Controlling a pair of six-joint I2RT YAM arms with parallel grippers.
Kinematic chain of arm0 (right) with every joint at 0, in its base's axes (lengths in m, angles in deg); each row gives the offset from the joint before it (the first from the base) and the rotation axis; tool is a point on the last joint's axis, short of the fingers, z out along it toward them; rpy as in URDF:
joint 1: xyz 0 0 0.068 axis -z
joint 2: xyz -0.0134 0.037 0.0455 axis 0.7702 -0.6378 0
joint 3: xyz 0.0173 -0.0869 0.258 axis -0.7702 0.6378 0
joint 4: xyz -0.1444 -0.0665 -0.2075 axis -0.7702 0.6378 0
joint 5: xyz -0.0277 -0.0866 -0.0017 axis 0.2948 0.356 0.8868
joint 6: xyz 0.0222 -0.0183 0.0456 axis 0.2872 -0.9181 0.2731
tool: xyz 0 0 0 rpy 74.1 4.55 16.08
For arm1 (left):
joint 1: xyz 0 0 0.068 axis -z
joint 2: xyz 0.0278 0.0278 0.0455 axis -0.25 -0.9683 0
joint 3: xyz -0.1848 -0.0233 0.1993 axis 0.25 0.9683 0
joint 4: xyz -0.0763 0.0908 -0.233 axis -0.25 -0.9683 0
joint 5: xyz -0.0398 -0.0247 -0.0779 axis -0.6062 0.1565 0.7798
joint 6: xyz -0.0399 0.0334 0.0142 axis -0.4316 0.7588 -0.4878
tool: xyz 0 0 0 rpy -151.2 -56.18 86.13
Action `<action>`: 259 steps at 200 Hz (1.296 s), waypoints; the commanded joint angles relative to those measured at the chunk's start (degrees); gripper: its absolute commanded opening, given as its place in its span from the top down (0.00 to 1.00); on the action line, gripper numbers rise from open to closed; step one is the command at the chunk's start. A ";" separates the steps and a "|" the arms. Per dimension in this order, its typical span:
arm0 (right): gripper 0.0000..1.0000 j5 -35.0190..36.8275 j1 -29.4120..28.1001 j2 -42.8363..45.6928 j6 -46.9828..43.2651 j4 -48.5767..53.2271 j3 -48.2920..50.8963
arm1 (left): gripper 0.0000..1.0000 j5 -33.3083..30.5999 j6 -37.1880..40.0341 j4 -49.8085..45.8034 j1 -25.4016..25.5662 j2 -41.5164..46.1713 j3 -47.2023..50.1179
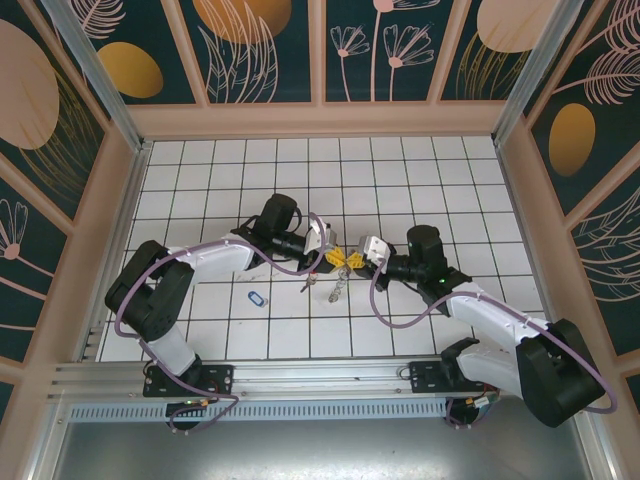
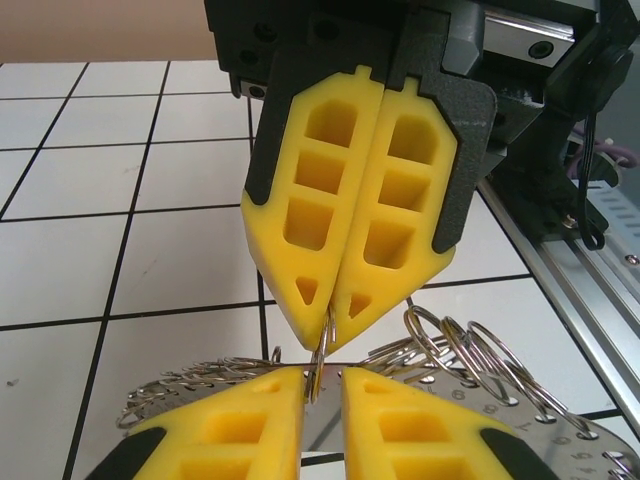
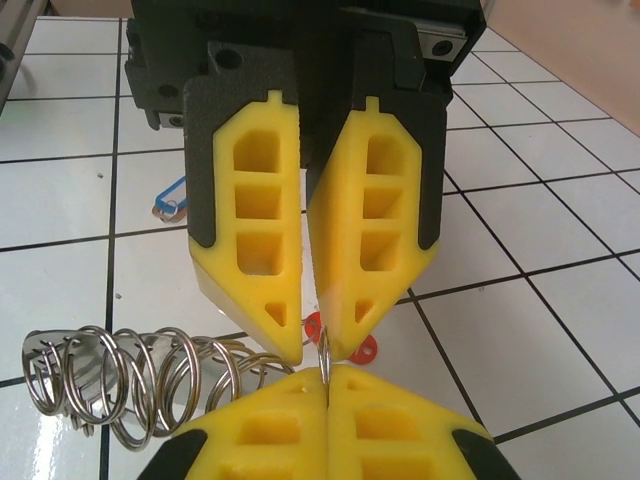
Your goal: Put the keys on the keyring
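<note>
On tiled table [image 1: 200, 180], right gripper [image 3: 328, 376] pinches keyring [image 3: 324, 352].

The left arm [image 1: 200, 262] and right arm [image 1: 490, 320] reach inward from their bases, elbows pushed out to the sides and wrists low, so the two tools face each other almost tip to tip. The left tool [image 1: 337, 258] has its yellow fingers [image 2: 275, 388] a narrow gap apart. The right tool [image 1: 358, 257] has its fingers [image 2: 320, 265] pressed together, pinching a thin loop of the keyring [image 3: 100, 385].
</note>
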 commanded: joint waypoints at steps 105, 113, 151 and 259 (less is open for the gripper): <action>1.00 -2.84 0.56 0.02 1.84 -6.43 0.32 | 0.83 3.37 0.63 -1.56 0.12 -0.70 -2.25; 1.00 -2.84 0.56 0.10 1.89 -6.62 0.41 | 0.83 3.28 0.72 -1.67 0.12 -0.72 -2.22; 1.00 -2.75 0.52 0.13 2.11 -6.54 0.49 | 0.94 3.20 1.05 -1.73 0.17 -0.68 -2.21; 1.00 -3.36 0.60 1.04 4.32 -10.02 1.99 | 0.84 2.66 1.69 -2.60 0.12 -0.73 -2.21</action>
